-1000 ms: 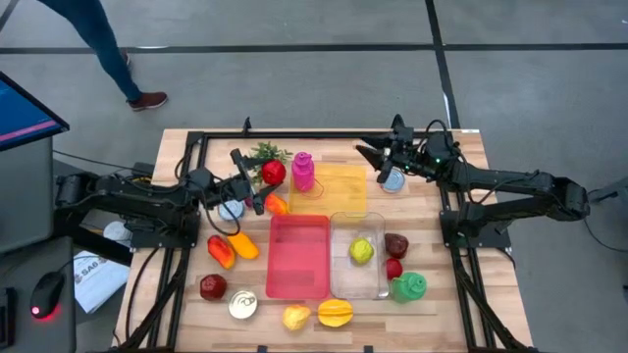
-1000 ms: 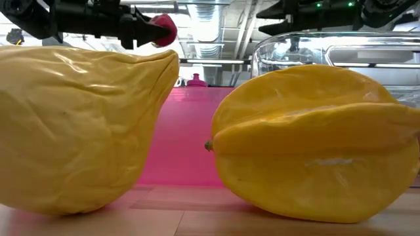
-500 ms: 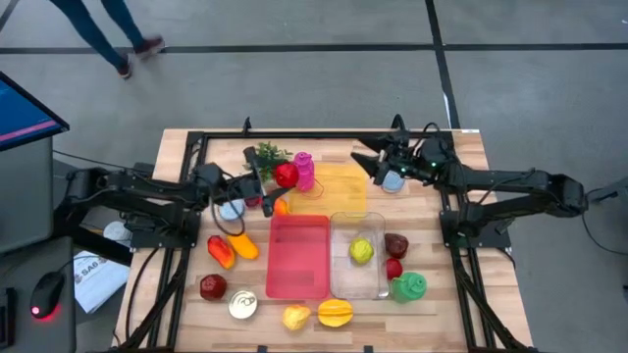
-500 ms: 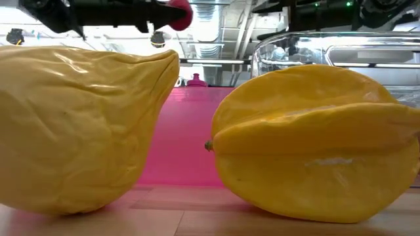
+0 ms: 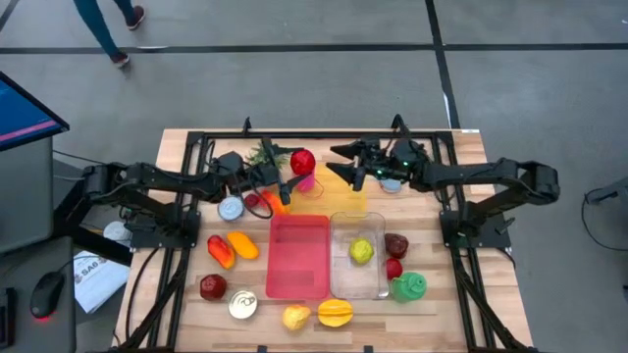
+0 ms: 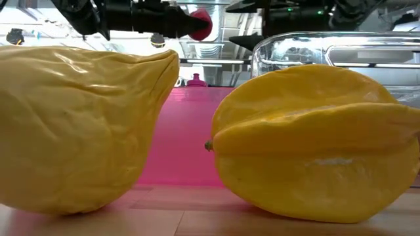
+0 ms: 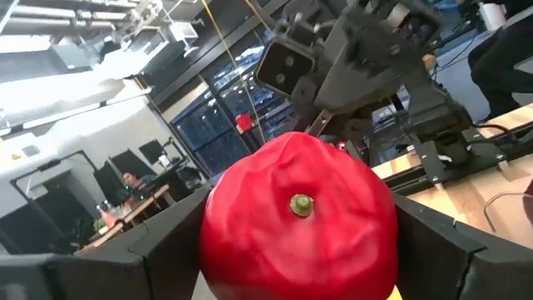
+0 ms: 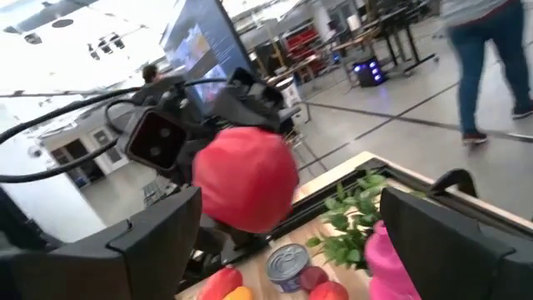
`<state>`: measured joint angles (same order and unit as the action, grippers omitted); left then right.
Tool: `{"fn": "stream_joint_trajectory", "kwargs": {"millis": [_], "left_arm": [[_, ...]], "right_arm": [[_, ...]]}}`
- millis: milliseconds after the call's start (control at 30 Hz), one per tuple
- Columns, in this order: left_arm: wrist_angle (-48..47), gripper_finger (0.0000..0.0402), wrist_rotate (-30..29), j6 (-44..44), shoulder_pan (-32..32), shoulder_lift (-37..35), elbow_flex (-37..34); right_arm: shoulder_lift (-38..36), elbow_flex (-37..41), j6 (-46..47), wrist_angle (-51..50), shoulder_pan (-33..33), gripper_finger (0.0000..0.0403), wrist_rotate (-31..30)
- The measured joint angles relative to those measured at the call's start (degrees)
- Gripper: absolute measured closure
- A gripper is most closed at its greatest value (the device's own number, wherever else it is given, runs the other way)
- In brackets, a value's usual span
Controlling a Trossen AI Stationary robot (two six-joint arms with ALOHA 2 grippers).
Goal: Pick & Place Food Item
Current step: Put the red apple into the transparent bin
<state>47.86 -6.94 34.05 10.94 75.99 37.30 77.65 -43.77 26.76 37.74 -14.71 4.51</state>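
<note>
The red tomato (image 5: 302, 160) hangs above the far middle of the counter (image 5: 177, 294), clamped between the fingers of the left pincer (image 5: 294, 172), its green stem stub facing the left wrist camera. It sits over the pink bottle (image 5: 305, 180), just beside the yellow tray (image 5: 343, 196). The right pincer (image 5: 345, 165) points straight at it from across the yellow tray with its jaws spread wide and nothing between them; in the right wrist view the tomato fills the gap ahead of the two dark fingers, near but not yet between them.

This looks like a hand-over in mid-air: the fruit is lifted and carried, and the receiving arm is lined up. The next move calls for the right pincer to advance until the tomato sits between its fingers, close across the fruit's sides clear of the left fingers, and only then for the left pincer to release. The skin looks smooth and rounded, so an off-centre squeeze could let it slip.

Below lie the pink tray (image 5: 298, 257) and the clear container (image 5: 357, 279) holding a yellow-green fruit (image 5: 362, 251), likely drop-off spots; which one is meant, I cannot tell.
</note>
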Motion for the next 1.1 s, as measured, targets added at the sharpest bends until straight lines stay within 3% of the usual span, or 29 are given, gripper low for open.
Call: {"fn": "stream_joint_trajectory", "kwargs": {"millis": [167, 700, 1100], "left_arm": [[-0.1, 0.0103, 0.3, -0.5, 0.0, -0.3, 0.2], [-2.3, 0.0103, 0.3, -0.5, 0.0, -0.5, 0.2], [-2.7, 0.0084, 0.3, -0.6, 0.0, -0.5, 0.1]], "right_arm": [[4.2, -4.1, 0.3, 0.0, -0.3, 0.0042, 6.2], [13.2, -14.9, -1.7, -3.7, 0.1, 0.0044, 10.3], [13.2, -15.2, -1.8, -5.6, 0.0, 0.0138, 10.5]]}}
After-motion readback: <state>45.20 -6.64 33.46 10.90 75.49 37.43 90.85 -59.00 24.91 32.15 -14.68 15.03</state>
